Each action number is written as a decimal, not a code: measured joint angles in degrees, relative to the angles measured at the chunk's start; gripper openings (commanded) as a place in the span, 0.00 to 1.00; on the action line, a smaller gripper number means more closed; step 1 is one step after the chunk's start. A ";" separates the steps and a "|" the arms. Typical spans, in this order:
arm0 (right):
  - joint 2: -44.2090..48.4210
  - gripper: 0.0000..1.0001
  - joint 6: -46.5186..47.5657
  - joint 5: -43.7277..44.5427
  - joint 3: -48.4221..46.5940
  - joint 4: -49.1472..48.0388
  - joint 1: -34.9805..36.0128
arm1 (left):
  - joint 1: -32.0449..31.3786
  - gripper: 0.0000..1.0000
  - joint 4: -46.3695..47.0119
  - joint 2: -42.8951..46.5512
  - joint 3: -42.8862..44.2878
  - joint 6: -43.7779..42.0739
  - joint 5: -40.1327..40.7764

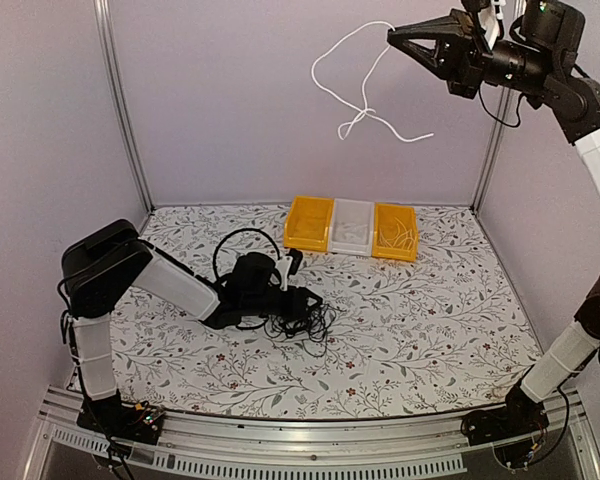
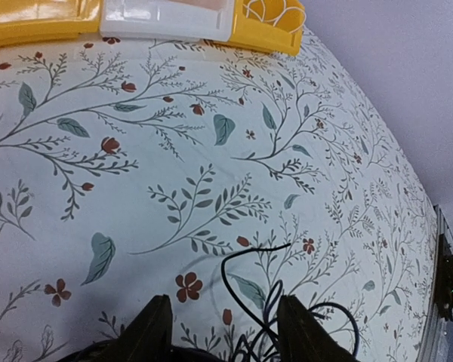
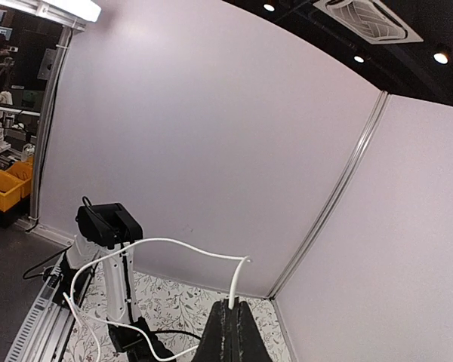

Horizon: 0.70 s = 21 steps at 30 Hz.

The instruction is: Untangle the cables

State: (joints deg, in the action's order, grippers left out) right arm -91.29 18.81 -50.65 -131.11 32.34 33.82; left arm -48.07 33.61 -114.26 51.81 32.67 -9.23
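Note:
A clump of thin black cables point(image 1: 308, 322) lies on the floral table, just under my left gripper's fingers. In the left wrist view the left gripper point(image 2: 222, 303) is open and low over the cloth, and black cable strands point(image 2: 266, 302) loop up between its fingers. My right gripper point(image 1: 393, 38) is high in the air at the upper right, shut on a thin white cable point(image 1: 355, 110) partway along. That cable hangs in loops to its left. The right wrist view shows the right gripper point(image 3: 232, 306) pinching the white cable point(image 3: 174, 245).
Three small bins stand in a row at the table's back: a yellow bin point(image 1: 309, 222), a white bin point(image 1: 352, 226) and a yellow bin point(image 1: 395, 232) with white cable coils inside. Metal frame posts point(image 1: 120, 100) and walls enclose the table.

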 measured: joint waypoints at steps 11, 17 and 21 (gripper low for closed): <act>0.81 0.00 -0.11 4.46 16.02 -3.82 -2.64 | -0.66 0.59 -7.43 7.61 1.16 -3.85 -0.68; 0.90 0.00 0.26 7.61 30.03 -6.34 -6.64 | -0.81 0.60 -9.40 12.17 2.49 -4.90 -0.44; 1.11 0.00 0.55 9.33 34.47 -8.50 -9.22 | -0.79 0.60 -12.07 12.79 4.83 -5.16 0.46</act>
State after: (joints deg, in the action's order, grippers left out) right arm -90.17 19.35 -41.32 -96.64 23.83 24.60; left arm -48.86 21.54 -101.47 56.64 27.51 -8.78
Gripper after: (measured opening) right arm 0.015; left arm 0.599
